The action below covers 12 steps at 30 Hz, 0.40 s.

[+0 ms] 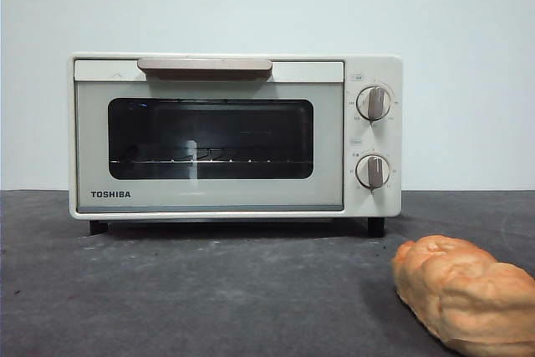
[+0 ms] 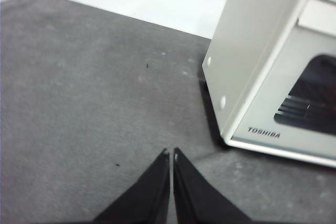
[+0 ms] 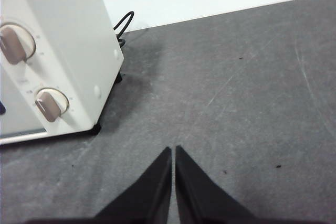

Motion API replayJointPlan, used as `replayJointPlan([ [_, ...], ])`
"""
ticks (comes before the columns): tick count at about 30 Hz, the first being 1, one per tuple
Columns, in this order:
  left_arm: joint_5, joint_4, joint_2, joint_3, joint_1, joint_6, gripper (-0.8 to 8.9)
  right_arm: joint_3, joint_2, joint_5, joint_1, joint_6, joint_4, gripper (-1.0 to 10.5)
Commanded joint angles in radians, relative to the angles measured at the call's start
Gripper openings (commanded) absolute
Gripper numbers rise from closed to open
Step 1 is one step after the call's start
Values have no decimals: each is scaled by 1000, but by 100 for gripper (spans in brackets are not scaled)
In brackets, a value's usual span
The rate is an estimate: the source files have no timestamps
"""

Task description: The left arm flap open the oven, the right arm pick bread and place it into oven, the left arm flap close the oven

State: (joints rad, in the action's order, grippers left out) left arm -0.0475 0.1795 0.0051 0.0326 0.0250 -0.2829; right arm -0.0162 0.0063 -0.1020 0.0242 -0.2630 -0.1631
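Nearest the front camera, the bread lies on the grey table, ahead of the oven's knob side. Behind it the oven stands with its door closed, wire rack dimly visible through the glass. The left gripper and right gripper hang over bare tabletop beside opposite oven ends, jaws pressed together, holding nothing.

Lighting even and bright. My cream-white boxy oven casts a soft shadow on the dark grey table; its dark glass window shows faint glare. My wrist views are slightly soft.
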Motion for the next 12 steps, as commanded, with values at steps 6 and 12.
replayJointPlan([
  [6,-54,8,-2,25,1,-189,18,-31,-3,-56,-1,-129,5,6],
  [12,-84,46,13,135,1,-209,18,-126,-1,-56,-1,-148,-3,6],
])
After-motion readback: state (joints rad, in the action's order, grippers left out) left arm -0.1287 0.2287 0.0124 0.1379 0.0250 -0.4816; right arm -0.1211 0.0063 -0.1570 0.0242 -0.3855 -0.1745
